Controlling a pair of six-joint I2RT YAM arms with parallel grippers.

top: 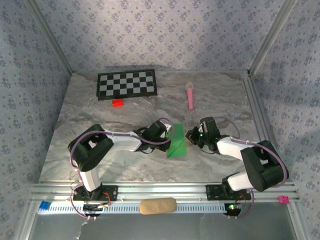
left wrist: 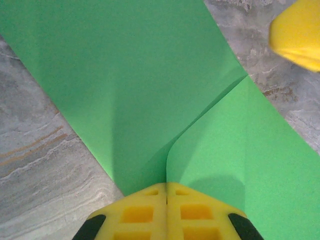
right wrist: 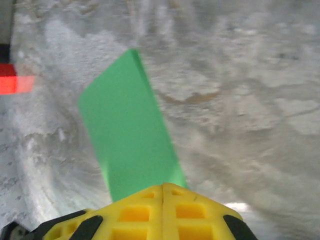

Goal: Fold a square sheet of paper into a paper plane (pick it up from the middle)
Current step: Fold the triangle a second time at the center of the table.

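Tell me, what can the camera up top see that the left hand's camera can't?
Top camera's extras: the checkerboard, the pink microphone toy and the little red block at the far side of the table. Left wrist camera's extras: a close-up of the green paper with its fold line running down into the shut yellow fingers. Both share: the green paper, the marble table, the left hand pinching the paper, and some of the right hand.

My counter (top: 220,100) is grey and marble-patterned, boxed by pale blue floral-papered walls (top: 165,30), with aluminium rails (top: 165,189) along its near edge.
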